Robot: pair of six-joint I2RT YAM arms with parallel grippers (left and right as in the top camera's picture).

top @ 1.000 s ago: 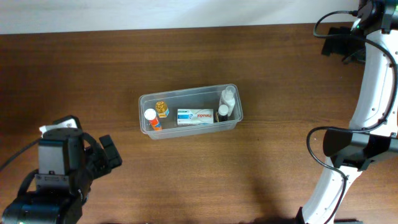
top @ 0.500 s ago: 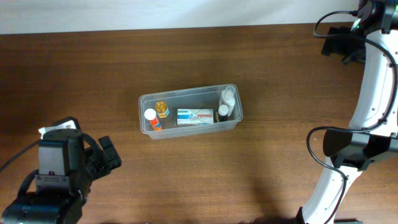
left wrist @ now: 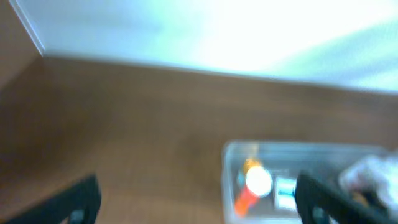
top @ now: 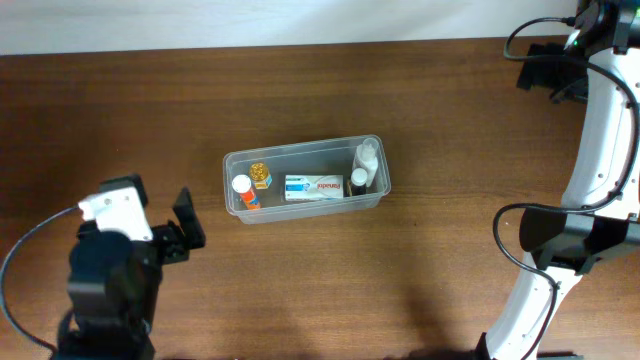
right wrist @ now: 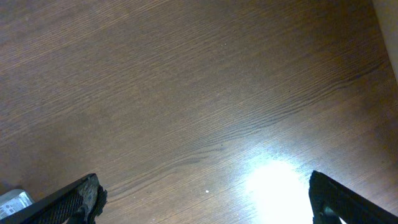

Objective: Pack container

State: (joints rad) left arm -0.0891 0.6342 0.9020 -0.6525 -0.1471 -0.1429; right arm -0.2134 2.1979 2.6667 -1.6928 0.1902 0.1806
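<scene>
The container [top: 300, 148], a clear rectangular tub, stands at the table's middle. In it are an orange bottle with a white cap [top: 243, 190], a small yellow-topped jar [top: 260, 175], a white and blue box [top: 314, 186] and a white bottle and a dark bottle with a white cap at the right end. My left gripper [top: 180, 235] is open and empty, below and left of the tub. The blurred left wrist view shows the container [left wrist: 227, 180] and orange bottle [left wrist: 252, 186] ahead on the right, between the fingers [left wrist: 74, 202]. My right gripper [top: 532, 66] hangs open at the far right corner, over bare wood [right wrist: 208, 205].
The table is dark brown wood [top: 450, 130], with a pale wall along its far edge [top: 250, 20]. The right arm's white links and black cables [top: 600, 150] run down the right side. A bright glare patch [right wrist: 273, 186] lies on the wood under the right gripper.
My left arm has swung up and to the right, bringing its gripper closer to the container. The right arm and the tub's contents have not moved.
</scene>
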